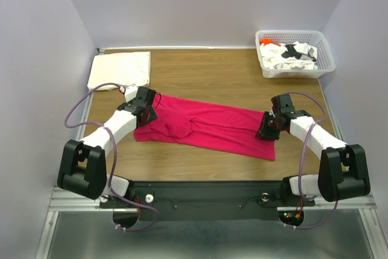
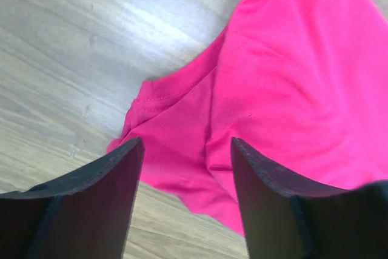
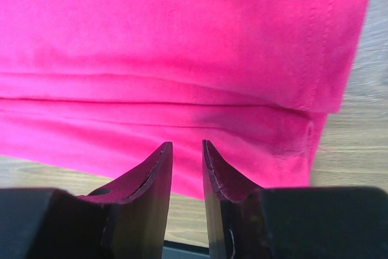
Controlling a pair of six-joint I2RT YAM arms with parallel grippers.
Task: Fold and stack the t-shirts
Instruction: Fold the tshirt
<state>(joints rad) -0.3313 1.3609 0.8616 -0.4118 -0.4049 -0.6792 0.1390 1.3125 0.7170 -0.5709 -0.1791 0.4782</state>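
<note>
A bright magenta-red t-shirt lies folded into a long band across the middle of the table. My left gripper hovers over its left end. In the left wrist view its jaws stand wide open above a sleeve edge of the shirt, with nothing between them. My right gripper is over the shirt's right end. In the right wrist view its fingers are a narrow gap apart just above the hemmed edge, gripping nothing. A folded cream-white t-shirt lies at the back left.
A white lattice basket stands at the back right corner, holding crumpled white, black-printed and orange shirts. Grey walls close in the table on three sides. Bare wood shows between the folded shirt and the basket.
</note>
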